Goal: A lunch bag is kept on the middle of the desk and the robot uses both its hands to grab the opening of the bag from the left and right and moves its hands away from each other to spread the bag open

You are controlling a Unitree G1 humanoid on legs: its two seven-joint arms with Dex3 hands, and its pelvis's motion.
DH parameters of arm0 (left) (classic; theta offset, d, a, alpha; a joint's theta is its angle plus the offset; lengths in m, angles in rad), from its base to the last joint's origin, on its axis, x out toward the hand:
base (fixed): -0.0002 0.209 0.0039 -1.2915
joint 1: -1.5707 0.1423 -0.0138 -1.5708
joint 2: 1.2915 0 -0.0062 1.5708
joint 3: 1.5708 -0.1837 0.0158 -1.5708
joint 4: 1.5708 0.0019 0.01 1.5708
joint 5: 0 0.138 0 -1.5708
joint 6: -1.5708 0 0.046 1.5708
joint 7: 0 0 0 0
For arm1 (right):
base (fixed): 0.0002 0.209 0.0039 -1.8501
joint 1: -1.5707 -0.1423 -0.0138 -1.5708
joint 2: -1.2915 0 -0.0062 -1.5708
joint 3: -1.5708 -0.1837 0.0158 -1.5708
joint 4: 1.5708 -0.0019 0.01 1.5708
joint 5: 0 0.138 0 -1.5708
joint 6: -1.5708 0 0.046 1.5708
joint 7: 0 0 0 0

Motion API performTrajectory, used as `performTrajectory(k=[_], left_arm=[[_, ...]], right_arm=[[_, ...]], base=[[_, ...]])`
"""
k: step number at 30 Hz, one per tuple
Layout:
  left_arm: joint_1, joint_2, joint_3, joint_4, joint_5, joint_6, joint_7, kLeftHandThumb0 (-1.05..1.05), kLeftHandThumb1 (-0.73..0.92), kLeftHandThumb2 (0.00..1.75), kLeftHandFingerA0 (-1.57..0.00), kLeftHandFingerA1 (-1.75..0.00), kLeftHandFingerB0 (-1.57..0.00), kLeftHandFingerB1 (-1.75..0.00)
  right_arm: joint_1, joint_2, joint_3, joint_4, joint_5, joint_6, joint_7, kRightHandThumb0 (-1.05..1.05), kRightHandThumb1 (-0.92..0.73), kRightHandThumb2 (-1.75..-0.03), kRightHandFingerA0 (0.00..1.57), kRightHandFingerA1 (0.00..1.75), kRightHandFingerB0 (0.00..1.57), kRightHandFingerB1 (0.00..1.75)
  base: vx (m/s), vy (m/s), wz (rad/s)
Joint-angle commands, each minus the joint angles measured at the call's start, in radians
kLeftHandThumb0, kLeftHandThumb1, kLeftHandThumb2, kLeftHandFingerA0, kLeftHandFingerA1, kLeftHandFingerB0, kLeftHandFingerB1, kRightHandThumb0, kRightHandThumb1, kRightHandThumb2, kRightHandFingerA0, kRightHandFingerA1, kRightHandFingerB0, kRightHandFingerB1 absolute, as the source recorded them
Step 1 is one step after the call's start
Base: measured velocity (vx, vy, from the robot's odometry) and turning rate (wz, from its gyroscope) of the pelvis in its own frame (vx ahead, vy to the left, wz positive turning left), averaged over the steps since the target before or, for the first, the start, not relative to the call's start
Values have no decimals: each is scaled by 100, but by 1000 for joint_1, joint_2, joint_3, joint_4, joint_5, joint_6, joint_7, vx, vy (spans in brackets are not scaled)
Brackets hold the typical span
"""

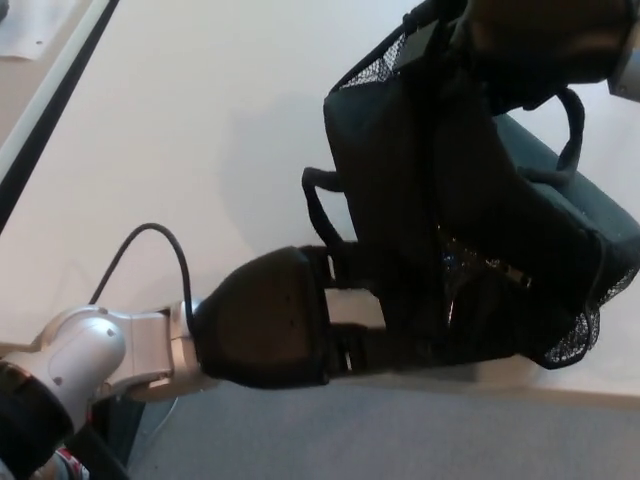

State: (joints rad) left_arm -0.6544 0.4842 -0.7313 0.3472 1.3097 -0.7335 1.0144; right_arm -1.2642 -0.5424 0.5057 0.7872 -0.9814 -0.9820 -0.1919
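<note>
A black lunch bag [470, 220] with mesh side pockets and a carry strap is held off the white desk [180, 140], stretched between my two hands. My left hand [290, 320] comes in from the lower left, its fingers closed on the bag's near lower edge. At the top right, my right hand [540, 40] is closed on the bag's far upper edge. The bag's opening itself is hard to make out among the dark folds.
The desk's front edge [560, 390] runs along the bottom, with grey floor below. A dark strip [50, 110] borders the desk at the far left. A black cable [160, 245] loops over my left wrist.
</note>
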Motion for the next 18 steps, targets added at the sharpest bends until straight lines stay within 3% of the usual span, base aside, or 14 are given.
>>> performTrajectory(k=[1, 2, 3, 13, 18], left_arm=[[20, -12, 54, 31, -53, 67, -33, 8, 36, 97, -26, -57, -21, -53], [20, -18, 62, 40, -60, 64, -26, 8, 36, 97, -26, -57, -21, -53], [21, -23, 73, 44, -68, 68, -29, 9, 45, 82, -32, -43, -29, -31], [27, -38, 98, 17, -63, 87, -52, 5, 43, 80, -35, -46, -25, -33], [31, -49, 96, 1, -78, 83, -95, 4, 44, 76, -35, -46, -25, -33]], right_arm=[[-13, -3, -22, -15, 57, 5, 24, -39, -61, -61, 89, 139, 84, 97], [-10, -2, -23, -14, 59, 4, 21, -39, -61, -61, 89, 139, 84, 97], [-8, 0, -24, -16, 61, 3, 21, -38, -61, -62, 89, 141, 84, 101], [5, 3, -25, -32, 67, 7, 29, -37, -61, -58, 90, 142, 85, 98], [8, 12, -24, -30, 74, 11, 24, -37, -61, -63, 87, 147, 83, 105]], base=[[0, 0, 0], [0, 0, 0], [0, 0, 0], [0, 0, 0], [0, 0, 0]])
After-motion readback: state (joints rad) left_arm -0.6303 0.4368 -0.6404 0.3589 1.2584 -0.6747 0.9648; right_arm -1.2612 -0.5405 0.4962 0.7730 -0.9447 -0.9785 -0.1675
